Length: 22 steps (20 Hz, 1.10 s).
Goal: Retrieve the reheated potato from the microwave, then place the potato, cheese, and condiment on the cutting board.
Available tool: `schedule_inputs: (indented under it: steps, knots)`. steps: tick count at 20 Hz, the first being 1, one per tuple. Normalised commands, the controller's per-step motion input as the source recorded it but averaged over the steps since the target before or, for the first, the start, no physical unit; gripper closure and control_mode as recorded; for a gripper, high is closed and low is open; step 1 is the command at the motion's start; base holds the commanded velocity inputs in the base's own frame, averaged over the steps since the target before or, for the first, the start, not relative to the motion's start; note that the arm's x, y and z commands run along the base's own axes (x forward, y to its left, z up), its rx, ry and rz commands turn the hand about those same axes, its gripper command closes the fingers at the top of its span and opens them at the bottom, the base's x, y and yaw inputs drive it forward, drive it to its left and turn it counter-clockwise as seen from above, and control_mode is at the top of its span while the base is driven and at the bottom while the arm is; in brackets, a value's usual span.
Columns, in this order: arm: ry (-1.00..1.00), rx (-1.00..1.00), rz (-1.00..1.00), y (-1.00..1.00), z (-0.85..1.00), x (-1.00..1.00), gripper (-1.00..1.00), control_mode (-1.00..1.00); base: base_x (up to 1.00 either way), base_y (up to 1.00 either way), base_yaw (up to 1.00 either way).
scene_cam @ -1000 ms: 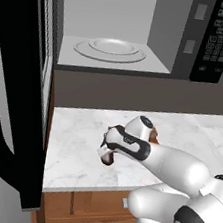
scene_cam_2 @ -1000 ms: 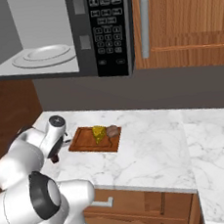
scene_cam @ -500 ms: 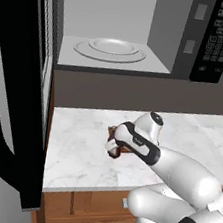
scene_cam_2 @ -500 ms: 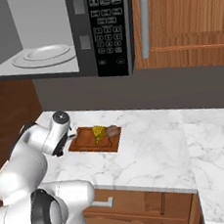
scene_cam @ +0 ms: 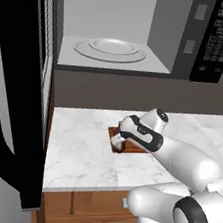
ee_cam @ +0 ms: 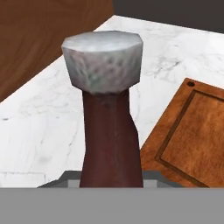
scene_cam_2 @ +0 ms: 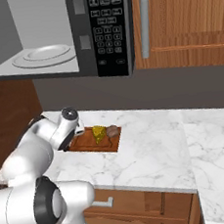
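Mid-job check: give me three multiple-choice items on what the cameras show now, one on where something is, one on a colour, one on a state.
1. Where do the cheese and the potato lie?
A. on the cutting board
B. on the turntable
C. on the bare counter

2. What colour is the cap of the condiment?
A. red
B. pale grey
C. black

3. How does the microwave stand?
A. door shut
B. door open, potato inside
C. door open, plate empty

Answers: 1 A, the right base view shows both on the board. 2 B, the hand view shows a pale cap on a dark brown neck. 3 C, the left base view shows the door swung wide and an empty plate on the glass turntable.
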Motion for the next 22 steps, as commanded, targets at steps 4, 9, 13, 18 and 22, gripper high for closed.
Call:
schedule_inputs:
  steps: [4, 9, 13, 18, 22]
  knots:
    - [0.0, 0.02, -0.01, -0.2, 0.04, 0.35, 1.0, -1.0, 0.0, 0.0, 0.0]
    - [0.0, 0.0, 0.0, -0.12, 0.01, 0.21, 1.0, -1.0, 0.0, 0.0, 0.0]
    - [0.0, 0.0, 0.0, -0.06, -0.03, 0.1, 1.0, -1.0, 0.0, 0.0, 0.0]
    - [0.0, 0.0, 0.0, -0.02, -0.04, 0.17, 1.0, -1.0, 0.0, 0.0, 0.0]
    - [0.0, 0.0, -0.01, -0.06, -0.04, 0.18, 1.0, -1.0, 0.0, 0.0, 0.0]
